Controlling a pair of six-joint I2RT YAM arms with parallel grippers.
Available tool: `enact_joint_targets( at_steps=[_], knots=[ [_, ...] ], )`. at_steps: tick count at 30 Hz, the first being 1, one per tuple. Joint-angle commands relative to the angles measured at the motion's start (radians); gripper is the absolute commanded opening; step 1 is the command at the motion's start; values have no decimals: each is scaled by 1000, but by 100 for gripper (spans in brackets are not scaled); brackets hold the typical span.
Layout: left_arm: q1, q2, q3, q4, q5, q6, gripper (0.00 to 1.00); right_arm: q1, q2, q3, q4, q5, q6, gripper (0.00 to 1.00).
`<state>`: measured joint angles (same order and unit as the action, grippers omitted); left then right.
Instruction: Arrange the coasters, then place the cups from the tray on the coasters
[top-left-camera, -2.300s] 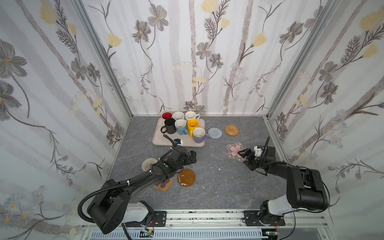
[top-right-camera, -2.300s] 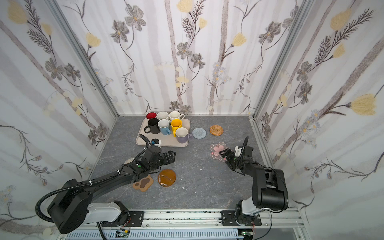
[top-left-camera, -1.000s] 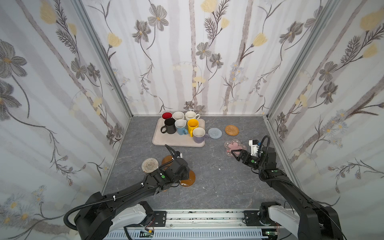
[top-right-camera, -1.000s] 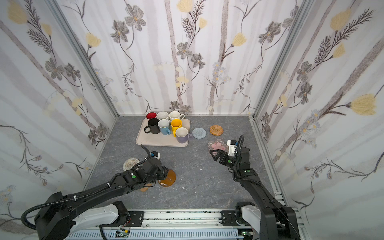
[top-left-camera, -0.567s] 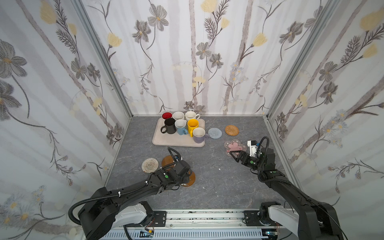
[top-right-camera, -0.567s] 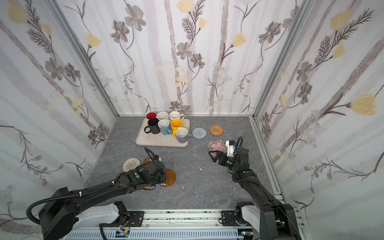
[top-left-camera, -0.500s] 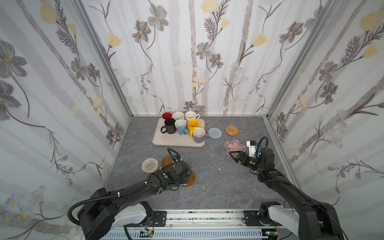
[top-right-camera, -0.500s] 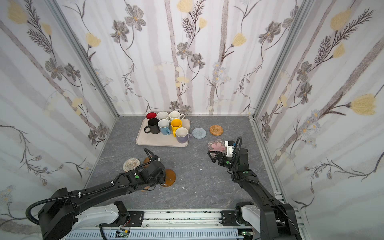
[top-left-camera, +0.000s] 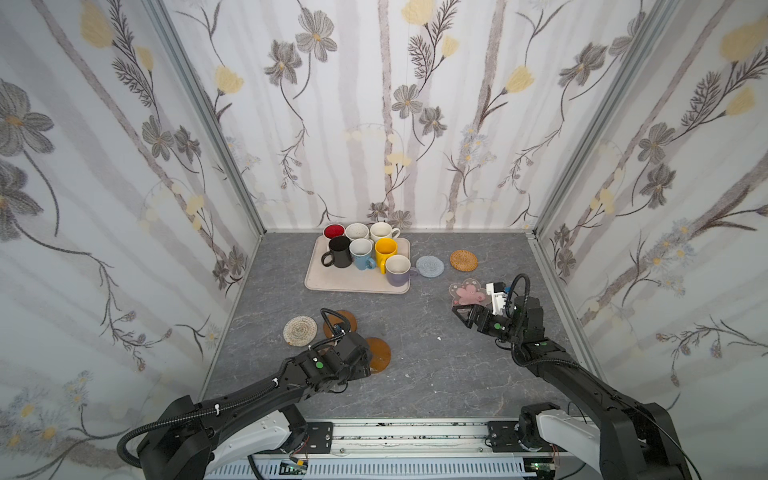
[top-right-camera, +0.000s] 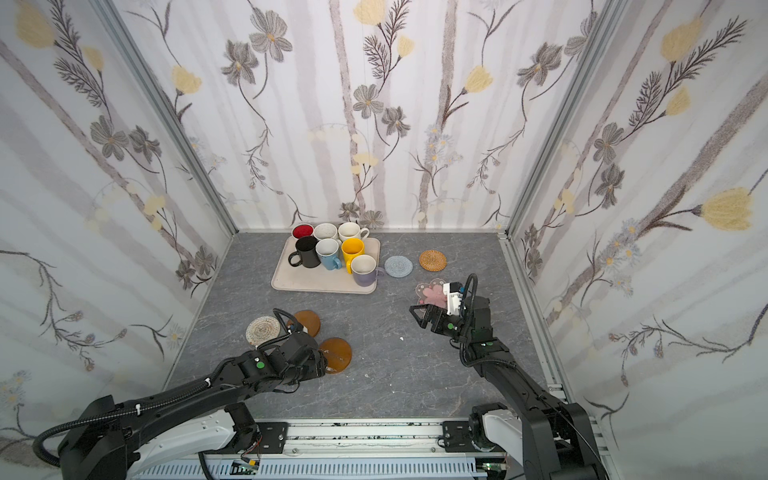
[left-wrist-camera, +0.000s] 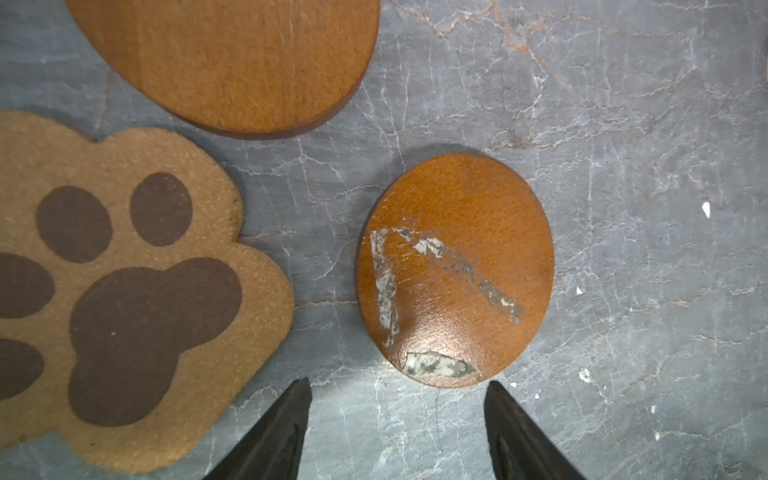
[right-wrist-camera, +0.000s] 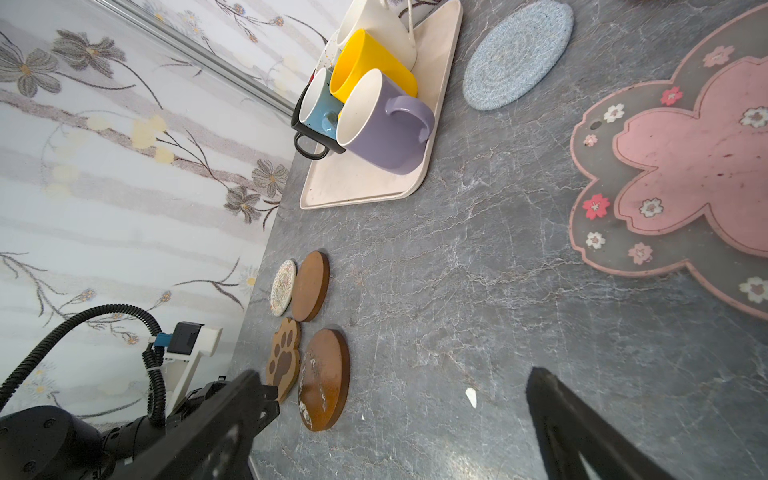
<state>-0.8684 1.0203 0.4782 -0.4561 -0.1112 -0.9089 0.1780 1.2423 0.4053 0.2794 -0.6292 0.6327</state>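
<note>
Three walls close the space: a back wall (top-left-camera: 374, 124), a left wall (top-left-camera: 83, 216) and a right wall (top-left-camera: 673, 232). All three carry the same whitish covering with broad grey vertical streaks, dark thin stems, grey blossoms and pale yellow buds; whether it is paper or cloth is hard to tell. Silvery metal posts (top-left-camera: 210, 120) (top-left-camera: 595, 120) run up the two rear corners. The floor (top-left-camera: 415, 374) is a dark grey, stone-like surface crossed by pale veins, with a rusty vein (left-wrist-camera: 511, 29) in the left wrist view and a few white specks (top-left-camera: 439, 339). A silvery rail (top-left-camera: 415, 436) with black brackets edges the front. The light is soft and even, and shadows are faint.
</note>
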Motion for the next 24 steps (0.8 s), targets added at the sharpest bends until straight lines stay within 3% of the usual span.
enact_joint_targets(
  at_steps=[1, 24],
  knots=[
    [0, 21, 4, -4, -11, -13, 69, 3, -3, 7, 37, -3, -18, 100],
    [-1, 179, 28, 215, 46, -50, 69, 3, 4, 14, 26, -10, -19, 100]
  ],
)
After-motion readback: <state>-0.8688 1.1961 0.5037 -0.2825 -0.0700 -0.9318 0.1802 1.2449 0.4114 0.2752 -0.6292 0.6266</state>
